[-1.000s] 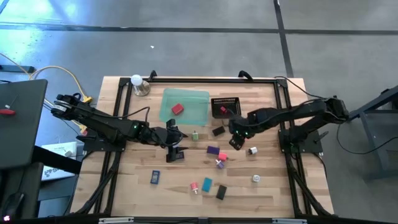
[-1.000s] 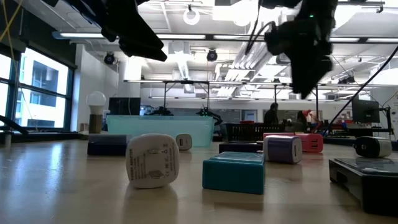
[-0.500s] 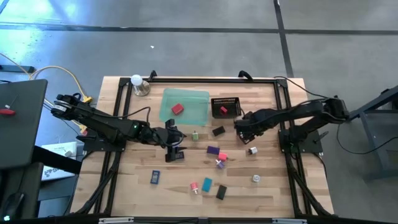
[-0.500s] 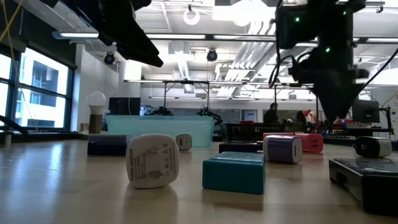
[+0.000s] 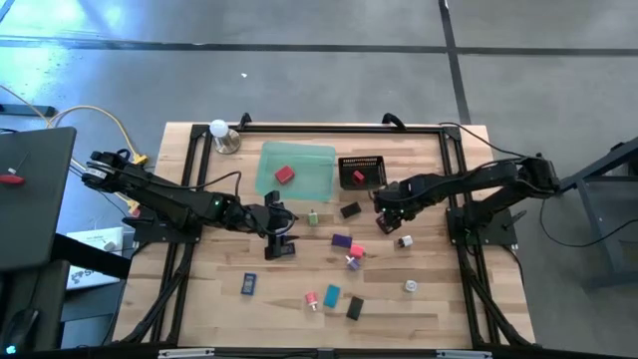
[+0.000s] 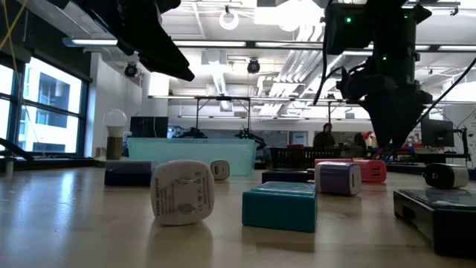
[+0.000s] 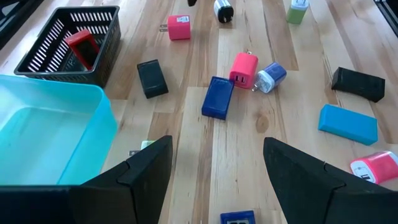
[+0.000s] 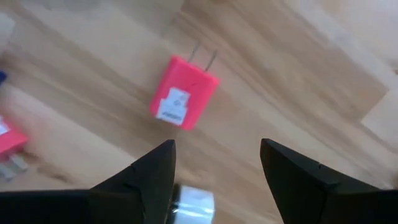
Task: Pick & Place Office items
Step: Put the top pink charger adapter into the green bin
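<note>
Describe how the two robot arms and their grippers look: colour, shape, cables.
Both arms are black and jointed, with small green lights glowing near the wrists. The left gripper and right gripper each end in two dark, flat, angular fingers. A yellow cable runs to the left arm's base.

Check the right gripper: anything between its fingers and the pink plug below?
No. In the right wrist view only bare wood separates the open right gripper from the pink plug; a white item sits nearer the fingers.
</note>
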